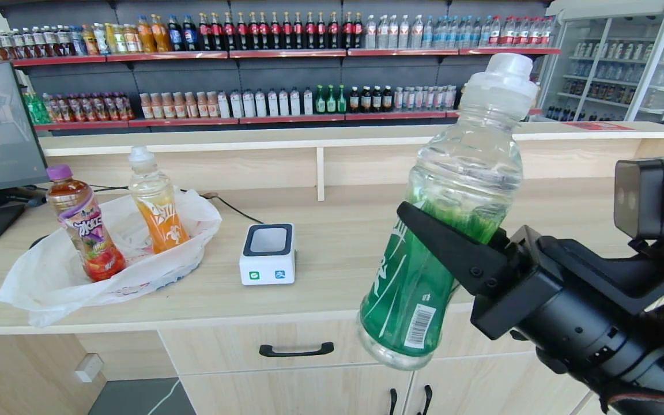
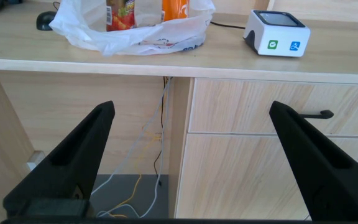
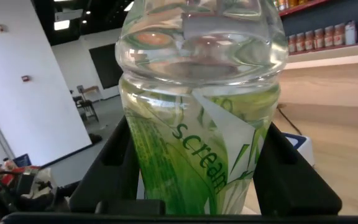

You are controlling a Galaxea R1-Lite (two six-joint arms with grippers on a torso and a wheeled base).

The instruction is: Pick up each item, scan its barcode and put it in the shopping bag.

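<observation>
Green bottle (image 1: 464, 173) is the biggest thing in the head view. The right gripper (image 1: 453, 225) pinches it across the upper part of its label, and it is tilted, with the cap up and away from the wrist and the base down toward the robot. In the right wrist view the fingers (image 3: 114, 168) press on both sides of the label, so the hold looks sound.

The counter (image 1: 332, 271) runs below and to the left of this gripper. The shopping bag (image 1: 49, 276) lies far to the gripper's left, past the scanner, with a purple-capped bottle (image 1: 84, 230) and an orange bottle (image 1: 156, 210) already standing in it. The left gripper (image 2: 188, 162) hangs spread wide and empty, in front of the counter's edge and facing the drawers.

The scanner (image 1: 267, 253) sits on the counter to the right gripper's left and lower, with its window facing up. The barcode (image 1: 419, 325) is near the bottle's base and faces the robot, not the scanner.

The step in hand looks to be the scan. To do it well, carry the bottle left over the scanner and roll the wrist so the barcode turns down toward the window. Keep the base low and steady, and do not loosen the pinch.
</observation>
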